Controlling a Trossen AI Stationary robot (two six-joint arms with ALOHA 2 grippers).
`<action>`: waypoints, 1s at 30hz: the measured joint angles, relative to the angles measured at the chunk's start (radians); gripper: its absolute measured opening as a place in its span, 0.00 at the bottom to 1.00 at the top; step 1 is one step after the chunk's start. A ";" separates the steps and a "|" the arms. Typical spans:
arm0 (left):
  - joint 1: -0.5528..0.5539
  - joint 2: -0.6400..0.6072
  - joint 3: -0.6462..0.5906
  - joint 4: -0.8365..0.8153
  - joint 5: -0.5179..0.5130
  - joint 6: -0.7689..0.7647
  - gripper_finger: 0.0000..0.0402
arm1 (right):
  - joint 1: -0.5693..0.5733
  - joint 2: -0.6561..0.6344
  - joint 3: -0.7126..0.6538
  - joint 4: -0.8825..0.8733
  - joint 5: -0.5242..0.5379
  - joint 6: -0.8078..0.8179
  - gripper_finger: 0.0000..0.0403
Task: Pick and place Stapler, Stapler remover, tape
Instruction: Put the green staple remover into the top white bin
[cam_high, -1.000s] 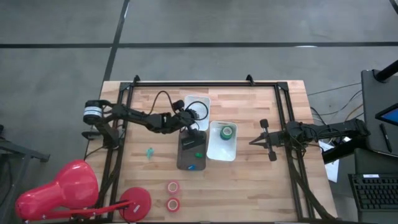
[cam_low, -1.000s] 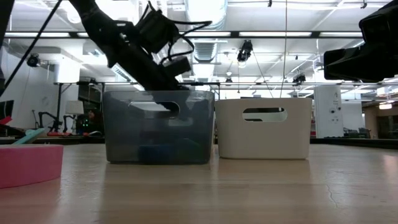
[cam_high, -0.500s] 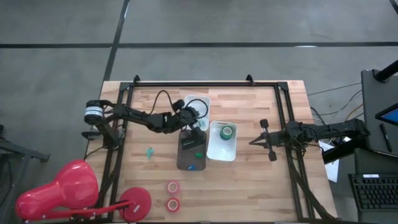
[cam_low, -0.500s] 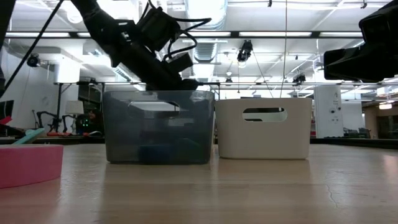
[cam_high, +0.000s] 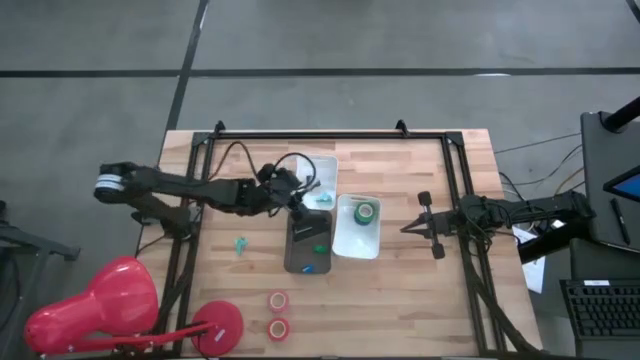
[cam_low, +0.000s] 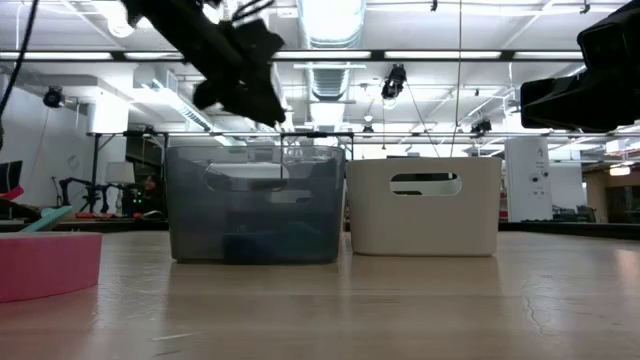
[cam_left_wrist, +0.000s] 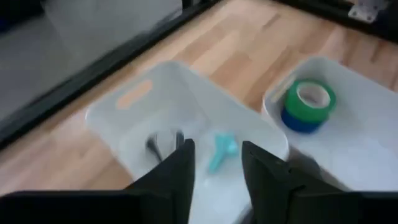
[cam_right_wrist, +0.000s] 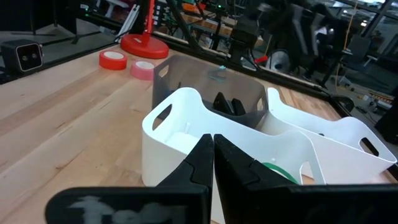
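My left gripper (cam_high: 299, 197) hangs open above the far white tray (cam_high: 322, 160), touching nothing. Through its fingers (cam_left_wrist: 180, 171) I see a teal stapler remover (cam_left_wrist: 221, 149) lying on that tray's floor beside a small dark item (cam_left_wrist: 160, 142). A green tape (cam_high: 365, 211) lies in the second white tray (cam_high: 357, 243). A dark stapler (cam_high: 305, 228) lies in the grey tray (cam_high: 291, 262). Another teal stapler remover (cam_high: 241, 244) and two red tapes (cam_high: 278, 300) (cam_high: 277, 327) lie on the table. My right gripper (cam_high: 407, 228) waits shut at the right.
The three trays stand close together at mid-table. A small green and a small blue item (cam_high: 308, 268) also lie in the grey tray. A red lamp base (cam_high: 218, 328) stands at the near left. A black frame (cam_high: 330, 133) runs round the table's far edge and sides.
My left gripper has risen from the rim of the grey tray to well above the trays and has drawn back a little toward the table's left edge. The right arm has kept still.
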 joint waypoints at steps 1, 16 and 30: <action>-0.016 -0.022 0.000 -0.047 0.000 -0.030 0.36 | 0.000 0.000 0.000 0.000 0.000 0.002 0.02; -0.274 -0.132 -0.003 -0.664 0.190 -0.595 0.51 | 0.000 0.000 0.000 0.000 0.000 0.001 0.02; -0.467 -0.132 -0.069 -0.917 0.262 -0.927 0.51 | 0.000 0.000 0.000 0.000 0.000 0.001 0.02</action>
